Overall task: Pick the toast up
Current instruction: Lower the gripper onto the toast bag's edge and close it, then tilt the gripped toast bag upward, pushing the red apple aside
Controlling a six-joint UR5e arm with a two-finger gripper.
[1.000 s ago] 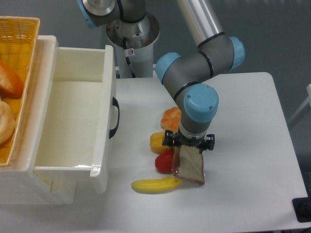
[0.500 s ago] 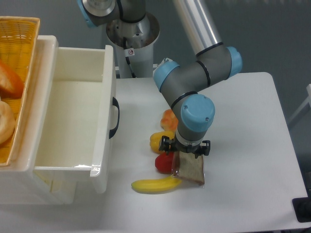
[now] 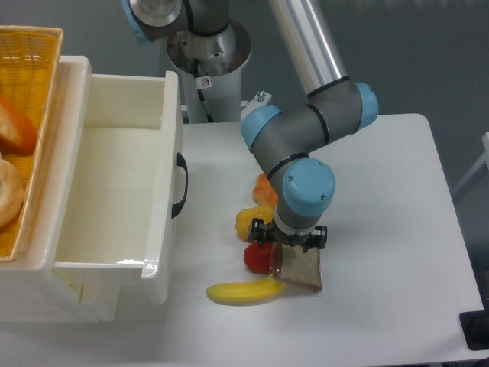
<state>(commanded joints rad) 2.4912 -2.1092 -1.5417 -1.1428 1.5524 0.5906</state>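
The gripper (image 3: 293, 249) hangs straight down over the top end of the toast (image 3: 300, 270), its black body just above the slice and covering the slice's upper edge. The fingers show below the wrist, parted wide, but whether they touch the toast cannot be told. The toast lies flat on the table (image 3: 382, 229), directly under and a little in front of the gripper, its lower end pointing toward the front table edge.

Just left of the gripper sits a red toy (image 3: 257, 258), touching the toast's left edge. Left and slightly behind is a yellow toy (image 3: 248, 222); behind the gripper, partly covered by the arm, an orange piece (image 3: 263, 187) shows. In front and to the left lies the banana (image 3: 243, 291), its right tip meeting the toast's lower left corner.

Well apart to the left stands a white bin (image 3: 164, 191) with a black handle (image 3: 181, 186) on the side facing the gripper. Beyond the bin, at the far left, a wicker basket (image 3: 42, 84) holds bread rolls (image 3: 9, 164).
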